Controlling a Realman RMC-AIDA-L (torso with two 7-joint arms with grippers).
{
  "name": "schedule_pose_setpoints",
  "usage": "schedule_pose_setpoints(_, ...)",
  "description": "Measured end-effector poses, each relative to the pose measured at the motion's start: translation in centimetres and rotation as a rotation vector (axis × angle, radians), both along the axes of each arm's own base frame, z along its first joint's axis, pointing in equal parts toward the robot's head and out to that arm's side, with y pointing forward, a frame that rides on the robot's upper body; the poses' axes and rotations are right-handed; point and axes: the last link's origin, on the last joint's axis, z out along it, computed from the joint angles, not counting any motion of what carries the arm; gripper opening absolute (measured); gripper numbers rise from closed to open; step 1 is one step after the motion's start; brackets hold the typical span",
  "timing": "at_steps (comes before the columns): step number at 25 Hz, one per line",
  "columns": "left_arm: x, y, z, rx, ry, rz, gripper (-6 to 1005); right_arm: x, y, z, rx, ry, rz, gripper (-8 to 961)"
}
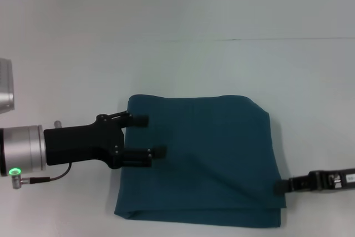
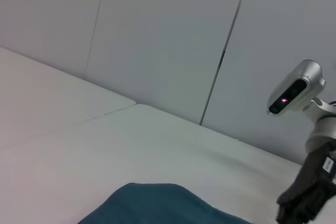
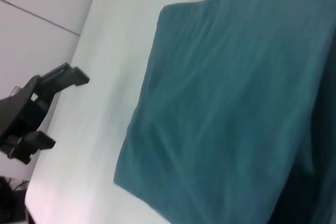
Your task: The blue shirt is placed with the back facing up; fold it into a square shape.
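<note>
The blue shirt (image 1: 205,159) lies on the pale surface (image 1: 177,65), folded into a roughly square block with its plain side up. Its far edge is rounded and smooth, its near edge shows stacked layers, and a soft crease runs diagonally across the cloth toward the near right corner.

The left tool (image 1: 153,135) reaches in from the robot's left at the shirt's left edge. Its two dark fingers (image 1: 141,120) are spread wide, their tips over the cloth just inside that edge, and nothing is held between them. Whether the tips touch the fabric or hang just above it is hard to say from the head view. In the right wrist view this tool (image 3: 65,108) shows beside the shirt (image 3: 226,108), with white surface (image 3: 100,124) visible between the two.

The right tool (image 1: 284,186) comes in from the robot's right, low at the shirt's near right corner. Its dark tip meets the edge of the cloth there, and its fingers are nearly closed, but I cannot tell whether they have hold of the fabric.

The left wrist view catches only one rounded corner of the shirt (image 2: 157,205) on the surface (image 2: 105,150), with the grey wall panels (image 2: 157,40) behind and the right arm (image 2: 310,182) off to one side.
</note>
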Motion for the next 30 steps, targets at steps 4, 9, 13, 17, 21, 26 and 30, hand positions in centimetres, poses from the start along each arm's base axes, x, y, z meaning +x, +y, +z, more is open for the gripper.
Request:
schedule_pose_setpoints(4,0.1,0.3,0.1,0.009,0.0,0.001,946,0.8,0.8,1.5,0.11,0.013,-0.025,147)
schedule_pose_setpoints(9,0.0,1.6,0.4,0.071,0.001,0.056,945,1.3,2.0,3.6,0.248,0.035,-0.034,287)
schedule_pose_setpoints(13,-0.2,3.4,0.6,0.127,0.005,0.164,944,0.7,2.9,4.2,0.314,0.055,0.01,413)
schedule_pose_setpoints(17,-0.6,4.8,0.3,0.164,0.019,0.268,943,0.0,3.3,4.0,0.362,0.077,0.076,582)
schedule_pose_setpoints(21,-1.4,6.0,0.3,0.196,0.03,0.385,943,-0.6,3.6,4.1,0.438,0.111,0.136,762)
schedule_pose_setpoints(26,-2.3,7.0,0.6,0.217,0.025,0.519,942,-1.2,4.0,4.3,0.485,0.132,0.166,892)
schedule_pose_setpoints(30,-2.7,7.1,0.6,0.209,0.022,0.573,940,-1.4,4.5,5.1,0.47,0.114,0.181,931)
